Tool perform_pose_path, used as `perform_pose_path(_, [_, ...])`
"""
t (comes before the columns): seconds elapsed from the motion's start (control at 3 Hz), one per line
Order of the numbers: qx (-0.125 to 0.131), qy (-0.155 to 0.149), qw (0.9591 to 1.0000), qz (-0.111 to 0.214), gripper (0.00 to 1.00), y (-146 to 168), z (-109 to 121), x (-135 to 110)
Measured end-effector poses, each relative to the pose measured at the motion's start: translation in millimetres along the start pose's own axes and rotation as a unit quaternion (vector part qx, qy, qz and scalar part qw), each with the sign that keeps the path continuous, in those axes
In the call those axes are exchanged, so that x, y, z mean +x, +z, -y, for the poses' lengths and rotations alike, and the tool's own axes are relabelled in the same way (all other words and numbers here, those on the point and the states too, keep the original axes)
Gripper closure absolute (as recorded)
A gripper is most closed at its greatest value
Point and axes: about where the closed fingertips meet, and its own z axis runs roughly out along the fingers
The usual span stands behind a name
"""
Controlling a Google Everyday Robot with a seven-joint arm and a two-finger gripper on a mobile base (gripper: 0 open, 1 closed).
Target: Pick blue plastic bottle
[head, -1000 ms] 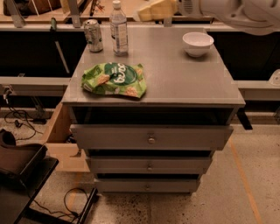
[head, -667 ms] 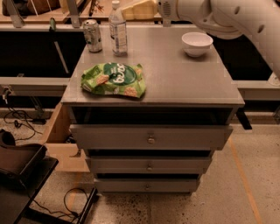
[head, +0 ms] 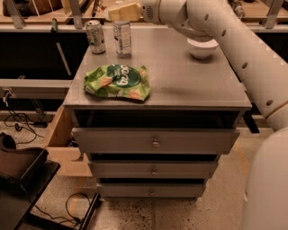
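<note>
The blue plastic bottle [head: 122, 39] stands upright at the back left of the grey cabinet top [head: 189, 85], clear with a pale label band. Its cap and neck are hidden behind my gripper [head: 124, 11], which is at the bottle's top with its yellowish end pointing left. My white arm [head: 234, 49] reaches in from the right across the back of the cabinet. A shorter silver-green can [head: 95, 36] stands just left of the bottle, a small gap apart.
A green crumpled snack bag [head: 118, 81] lies on the front left of the top. A white bowl [head: 202, 48] sits at the back right, partly under my arm. Below are drawers [head: 155, 143], the top one slightly open. Cables lie on the floor and a dark case on a black stand at left.
My arm has swung in from the upper right towards the left and lower. The gripper now covers the bottle's top, where before it was right of it. Bottle, can, bag and bowl have not moved.
</note>
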Motion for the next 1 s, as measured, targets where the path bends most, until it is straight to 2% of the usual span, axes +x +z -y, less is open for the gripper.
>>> perform_pose_path(0.33, [-0.014, 0.004, 0.9998, -0.015, 0.00, 24, 11, 17])
perform_pose_path(1.0, [-0.020, 0.020, 0.9980, -0.056, 0.00, 49, 38, 55])
